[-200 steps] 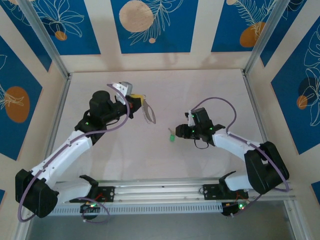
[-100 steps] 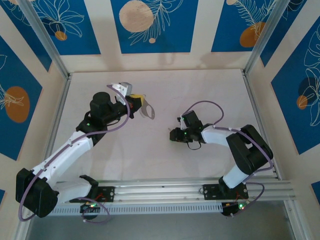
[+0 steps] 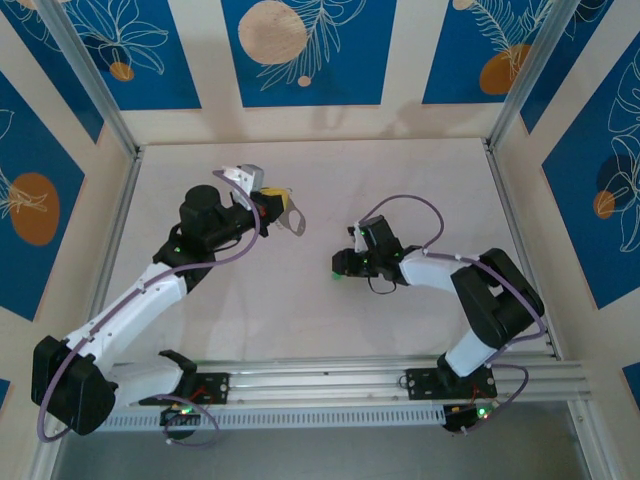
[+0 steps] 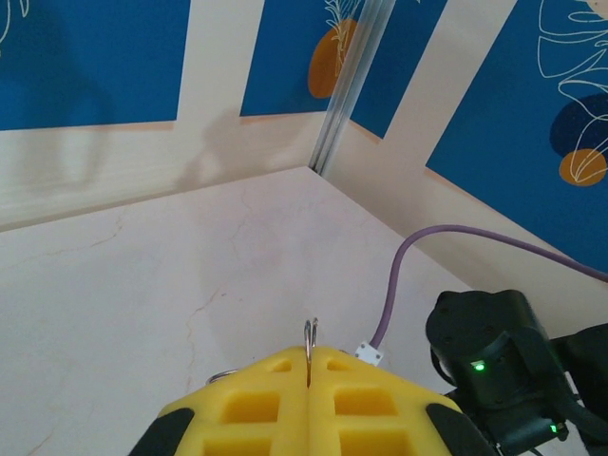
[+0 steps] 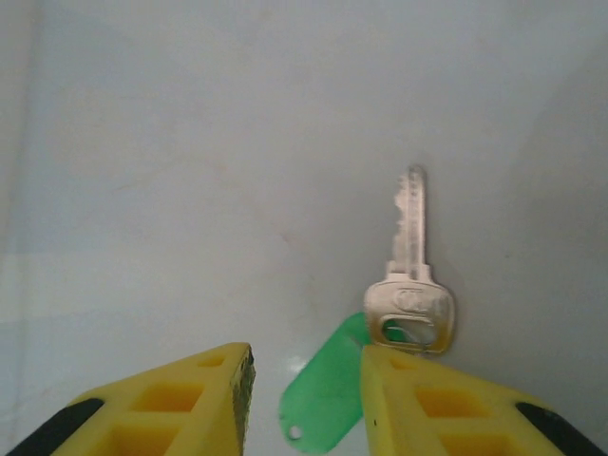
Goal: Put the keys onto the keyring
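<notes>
The left end effector (image 4: 309,356) is clamped shut on the keyring (image 4: 310,332), whose thin wire loop pokes out between its yellow fingertips, held above the worktop (image 5: 190,142). The right end effector (image 5: 306,366) sits low over the worktop with its jaws apart. A green tag (image 5: 328,389) lies between them, and a silver key (image 5: 410,275) lies just ahead of one fingertip.
</notes>
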